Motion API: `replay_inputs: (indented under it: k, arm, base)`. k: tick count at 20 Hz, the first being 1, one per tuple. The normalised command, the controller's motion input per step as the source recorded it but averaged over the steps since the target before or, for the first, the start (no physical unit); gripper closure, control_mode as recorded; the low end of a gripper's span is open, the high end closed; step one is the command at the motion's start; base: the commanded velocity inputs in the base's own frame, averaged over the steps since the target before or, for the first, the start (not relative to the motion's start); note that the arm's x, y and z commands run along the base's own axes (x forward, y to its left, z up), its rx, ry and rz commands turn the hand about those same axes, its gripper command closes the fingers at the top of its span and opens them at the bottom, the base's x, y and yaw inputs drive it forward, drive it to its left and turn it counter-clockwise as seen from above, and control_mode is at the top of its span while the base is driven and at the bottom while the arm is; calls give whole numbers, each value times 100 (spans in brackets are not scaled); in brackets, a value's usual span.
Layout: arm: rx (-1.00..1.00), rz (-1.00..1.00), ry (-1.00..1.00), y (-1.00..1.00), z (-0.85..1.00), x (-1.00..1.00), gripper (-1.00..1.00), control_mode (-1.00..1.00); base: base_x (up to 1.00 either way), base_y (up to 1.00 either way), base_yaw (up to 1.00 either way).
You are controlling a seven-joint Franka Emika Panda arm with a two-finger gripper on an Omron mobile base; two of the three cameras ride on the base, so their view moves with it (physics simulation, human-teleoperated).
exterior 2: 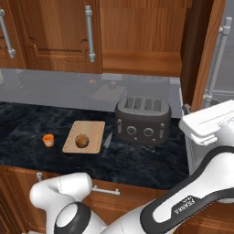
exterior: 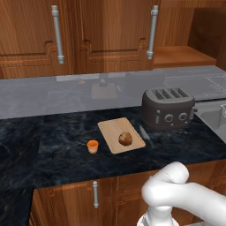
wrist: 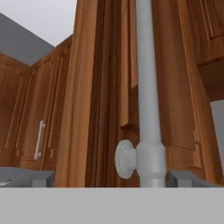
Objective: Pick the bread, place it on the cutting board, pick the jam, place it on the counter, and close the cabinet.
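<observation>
Right, my tool is up close against the open cabinet door (exterior 2: 208, 55), its grey bar handle (wrist: 148, 109) running straight up in my hand view with the lower mount just ahead. I cannot tell whether my tool is open or closed here. Down on the surface (exterior: 53, 145), the bread (exterior: 125, 138) sits on the cutting board (exterior: 110, 130), near its middle. The jam (exterior: 92, 146) stands on the surface just beside the board, at 9 o'clock of the bread. A toaster (exterior: 167, 107) sits at 2 o'clock of the board.
</observation>
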Motion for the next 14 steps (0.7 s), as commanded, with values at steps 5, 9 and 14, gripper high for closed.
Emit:
replay_inputs:
  k: [5, 9, 14]
  arm:
    - [-6, 27, 0, 38, 0, 0, -100, -100]
    - [-5, 21, 0, 53, 0, 0, -100, -100]
    - [-3, 15, 0, 60, 0, 0, -100, -100]
  base:
    - [0, 0, 0]
    - [0, 0, 0]
    - [0, 0, 0]
